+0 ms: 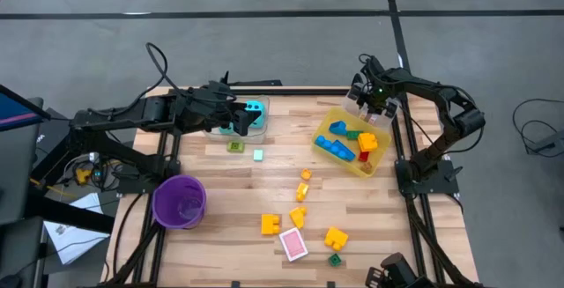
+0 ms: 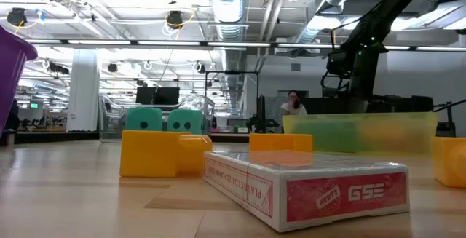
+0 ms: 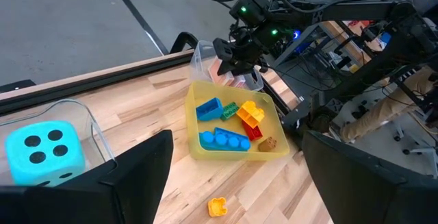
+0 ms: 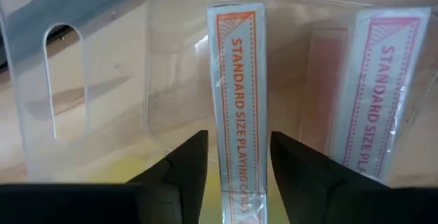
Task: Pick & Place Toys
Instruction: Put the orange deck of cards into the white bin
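Starting on the left: the left tool [image 1: 236, 116] is hanging wide open over a clear box [image 1: 251, 121] near the far edge of the wooden worktop [image 1: 238, 182], holding nothing. A cyan die [image 3: 42, 152] is sitting in that box right in front of it. It looks light, rigid and smooth, so I'd take it across two flat faces.

A purple cup [image 1: 180, 202] is standing at the near left. Across the middle, yellow and orange bricks [image 1: 298, 217] are lying scattered, well apart, with a pink card pack [image 1: 293, 245] among them near the front. The bricks are hard, light plastic, easy to pinch on the flat sides. The pack is flat and slick, so the long edges seem the best bet.

Moving right, the yellow bin [image 1: 342, 159] is holding blue, green, yellow and red bricks. The right tool [image 1: 374, 105] is hovering at its far corner over a clear container, its jaws partly open either side of an orange-printed card pack [image 4: 237, 101], barely gripping it if at all. A pink pack [image 4: 383, 87] is standing just beside it.

Behind the worktop is a big open office with ceiling ducts, and a person is sitting at a screen far back.
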Motion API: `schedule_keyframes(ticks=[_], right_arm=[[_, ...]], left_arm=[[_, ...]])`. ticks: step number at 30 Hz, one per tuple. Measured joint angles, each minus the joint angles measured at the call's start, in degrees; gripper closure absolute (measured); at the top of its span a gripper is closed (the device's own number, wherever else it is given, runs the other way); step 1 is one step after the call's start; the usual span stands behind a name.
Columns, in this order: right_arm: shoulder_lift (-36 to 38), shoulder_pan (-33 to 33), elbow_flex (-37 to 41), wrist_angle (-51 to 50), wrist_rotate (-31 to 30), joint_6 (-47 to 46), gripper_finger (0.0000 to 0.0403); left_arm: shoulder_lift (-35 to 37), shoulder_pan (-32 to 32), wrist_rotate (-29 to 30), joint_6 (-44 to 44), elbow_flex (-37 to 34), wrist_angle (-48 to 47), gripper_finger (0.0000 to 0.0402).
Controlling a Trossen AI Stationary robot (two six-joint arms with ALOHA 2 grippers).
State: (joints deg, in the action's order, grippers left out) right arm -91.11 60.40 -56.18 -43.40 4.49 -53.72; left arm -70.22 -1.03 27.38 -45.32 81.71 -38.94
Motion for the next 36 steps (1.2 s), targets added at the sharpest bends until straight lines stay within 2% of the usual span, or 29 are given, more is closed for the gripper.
schedule_keyframes(ticks=[16,36], right_arm=[[0.0,-1.8,0.0,-0.3,-1.2,-8.3,0.0317],[0.0,-2.3,-0.1,-0.8,-1.5,-7.2,0.0319]], left_arm=[[0.0,0.0,0.0,-0.2,0.0,0.0,0.0082],[0.0,0.0,-0.2,-0.2,0.0,0.0,0.0082]])
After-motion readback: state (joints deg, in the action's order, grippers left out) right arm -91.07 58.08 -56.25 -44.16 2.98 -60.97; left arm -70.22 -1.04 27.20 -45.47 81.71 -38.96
